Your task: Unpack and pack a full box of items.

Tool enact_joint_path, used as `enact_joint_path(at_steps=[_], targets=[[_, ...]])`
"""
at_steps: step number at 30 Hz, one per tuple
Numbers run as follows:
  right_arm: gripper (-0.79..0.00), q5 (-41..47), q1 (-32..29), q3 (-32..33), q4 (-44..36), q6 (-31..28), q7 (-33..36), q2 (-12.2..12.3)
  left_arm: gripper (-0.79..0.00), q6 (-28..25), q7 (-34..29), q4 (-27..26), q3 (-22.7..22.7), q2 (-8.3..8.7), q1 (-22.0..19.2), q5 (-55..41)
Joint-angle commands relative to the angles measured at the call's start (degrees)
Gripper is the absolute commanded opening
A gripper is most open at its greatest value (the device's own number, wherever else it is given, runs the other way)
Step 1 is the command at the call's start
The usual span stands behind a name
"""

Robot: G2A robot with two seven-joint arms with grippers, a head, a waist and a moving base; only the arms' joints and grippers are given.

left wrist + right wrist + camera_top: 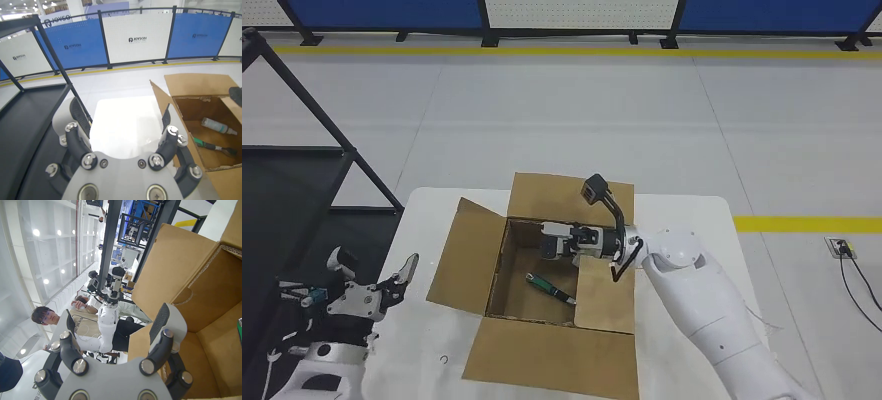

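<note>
Box: open cardboard box (469, 262) in the middle of the white table (422, 220); three flaps folded outward, the right one leaning over the box
Contents: a green-handled brush (550, 288) lies flat on the box floor; a bottle (217, 126) lies on its side near it, towards the far wall
Right gripper (116, 313): above the box opening, near its far side; fingers spread, nothing between them
Left gripper (121, 108): by the table's left edge, apart from the box; fingers spread, holding nothing
Beside the table: a black shelf cart (28, 113) on the left

My white table (427, 215) carries the open cardboard box (470, 252) at its middle, three flaps spread toward the edges; a tiny dark bit (445, 360) lies front-left.
</note>
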Motion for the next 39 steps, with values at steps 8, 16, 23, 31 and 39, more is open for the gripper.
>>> enact_joint_path(at_steps=[8, 16, 23, 31, 39], targets=[[0.0, -5.7, -6.3, 9.7, -8.0, -0.1, 1.5, 4.1, 0.0, -9.8, -15.1, -5.2, 4.5, 0.84, -5.7, -10.3], [0.0, -7.6, -16.5, 18.2, -18.7, 2.5, 0.2, 6.9, 0.0, -12.7, -25.3, -1.1, 14.9, 1.1, -12.1, -9.4], [0.0, -7.6, -16.5, 18.2, -18.7, 2.5, 0.2, 6.9, 0.0, -12.7, -25.3, -1.1, 14.9, 1.1, -12.1, -9.4], [0.0, -5.3, -16.9, 17.3, -18.8, 0.7, -1.1, 6.9, 0.0, -11.5, -26.7, 5.8, 20.2, 0.58, -16.5, -26.9], [0.0, -4.5, -22.6, 24.3, -22.1, -5.6, 2.5, 9.1, 0.0, -2.8, -40.5, 20.2, 31.2, -0.59, -30.4, -46.5]])
